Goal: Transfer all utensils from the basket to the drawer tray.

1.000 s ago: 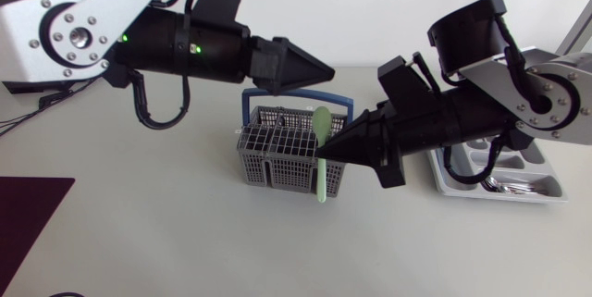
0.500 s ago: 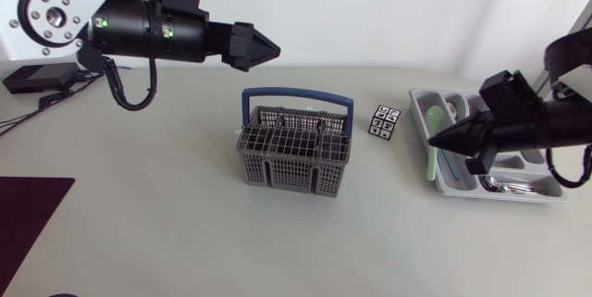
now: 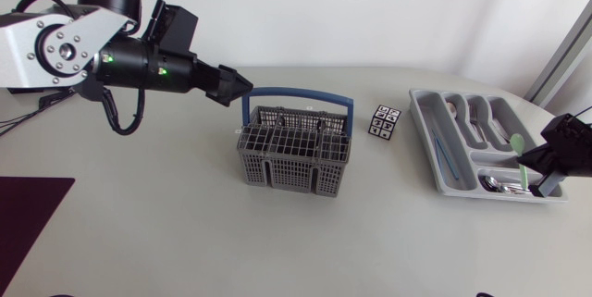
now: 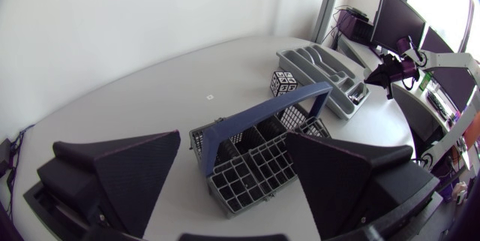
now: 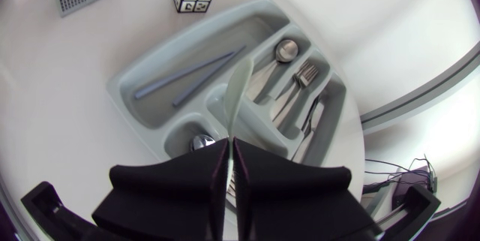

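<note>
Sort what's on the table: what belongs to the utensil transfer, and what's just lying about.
Part of the job: basket; drawer tray; green spoon, held in the right gripper over the tray; blue sticks and metal cutlery already in the tray.
Just lying about: patterned cube between basket and tray; dark mat at the table's left edge.

The left gripper holds its two broad black fingers wide apart, nothing touching them. Just ahead, in line with the gap, stands the grey basket on the pale table, its blue handle arching over it. Beyond the basket sits a black-and-white patterned cube, farther off the grey drawer tray, and farthest the right gripper.
</note>
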`<action>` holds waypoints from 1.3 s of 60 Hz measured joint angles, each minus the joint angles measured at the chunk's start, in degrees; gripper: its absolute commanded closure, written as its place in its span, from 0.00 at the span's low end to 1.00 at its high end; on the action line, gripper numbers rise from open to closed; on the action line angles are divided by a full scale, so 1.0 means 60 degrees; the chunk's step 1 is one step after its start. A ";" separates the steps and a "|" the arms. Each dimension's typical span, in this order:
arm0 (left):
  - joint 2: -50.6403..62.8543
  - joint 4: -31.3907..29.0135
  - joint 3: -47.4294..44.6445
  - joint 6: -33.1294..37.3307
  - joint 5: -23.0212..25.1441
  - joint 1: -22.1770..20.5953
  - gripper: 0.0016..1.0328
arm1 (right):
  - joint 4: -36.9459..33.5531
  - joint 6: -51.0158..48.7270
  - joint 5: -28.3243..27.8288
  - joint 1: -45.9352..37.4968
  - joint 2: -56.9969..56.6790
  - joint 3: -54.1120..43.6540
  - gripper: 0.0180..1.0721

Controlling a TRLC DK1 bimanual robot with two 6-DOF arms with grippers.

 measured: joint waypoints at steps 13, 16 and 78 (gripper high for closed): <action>0.0000 0.0029 -0.0251 0.0135 -0.0353 0.0076 0.04 | 0.2065 -0.1005 0.0594 -0.0441 0.1122 -0.0244 0.94; 0.0000 0.0033 -0.0350 0.0219 -0.0433 0.0138 0.04 | 0.2528 -0.1126 0.0718 -0.0441 0.1220 -0.0401 0.92; 0.0780 0.0255 -0.1184 0.0783 -0.0492 0.1147 0.04 | -0.0350 0.5184 0.1096 0.7796 -0.2546 -0.0565 0.89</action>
